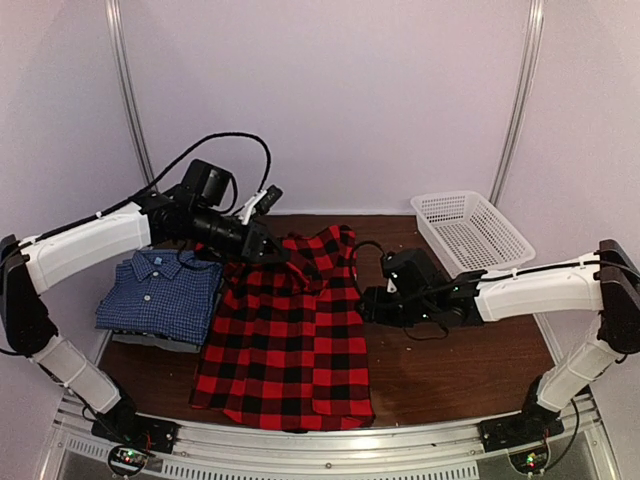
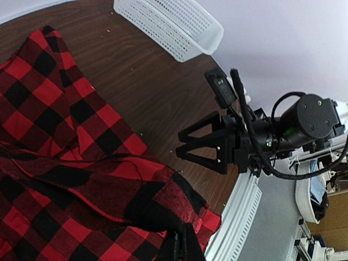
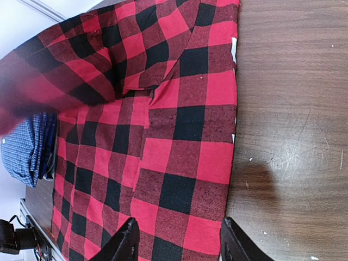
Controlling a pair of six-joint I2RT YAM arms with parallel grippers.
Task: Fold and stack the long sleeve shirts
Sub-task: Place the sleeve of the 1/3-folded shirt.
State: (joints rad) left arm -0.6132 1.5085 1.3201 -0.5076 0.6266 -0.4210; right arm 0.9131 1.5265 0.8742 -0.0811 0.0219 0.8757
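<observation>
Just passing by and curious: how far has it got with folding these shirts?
The blue shirt already lies folded at the left. The red plaid shirt is in hand: the left end effector pinches its upper part, the right end effector hangs open at its edge. Folding and stacking it remain.

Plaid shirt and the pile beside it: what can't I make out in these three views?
- Left claw tips: in the top view they are buried in the plaid shirt; in the left wrist view they show at the bottom.
- Grey layer under the blue shirt: the top view shows only a sliver, so the garment type is unclear.
- Raised fold of the plaid shirt: blurred in the right wrist view, too near the lens.
</observation>
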